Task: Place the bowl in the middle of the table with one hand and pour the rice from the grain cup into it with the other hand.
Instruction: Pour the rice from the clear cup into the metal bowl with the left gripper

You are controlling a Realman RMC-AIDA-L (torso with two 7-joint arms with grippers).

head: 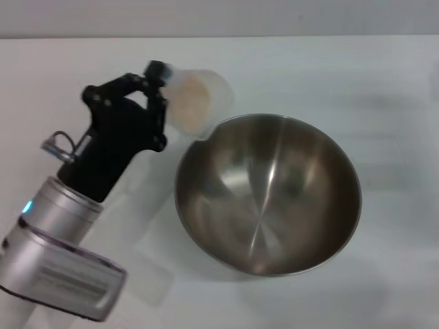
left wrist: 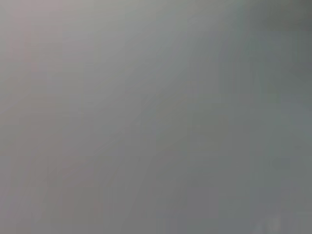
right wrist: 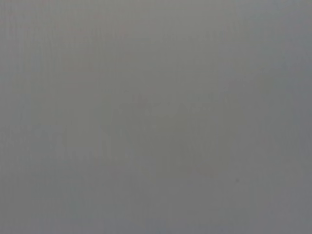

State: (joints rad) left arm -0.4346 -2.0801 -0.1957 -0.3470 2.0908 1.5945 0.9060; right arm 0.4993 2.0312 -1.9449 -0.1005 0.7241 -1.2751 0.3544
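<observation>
The large steel bowl (head: pixel 268 193) sits on the white table (head: pixel 384 82), a little right of the middle of the head view; its inside is bare. My left gripper (head: pixel 159 96) is shut on the grain cup (head: pixel 199 99), held tilted just beyond the bowl's far-left rim, its mouth turned toward the camera. Beige rice (head: pixel 190 99) shows inside the cup. The cup's lower edge is close to the bowl's rim. My right gripper is out of view. Both wrist views show only plain grey.
The left arm's silver-grey body (head: pixel 58 240) crosses the lower left of the head view. The table's far edge (head: pixel 219 36) runs along the top.
</observation>
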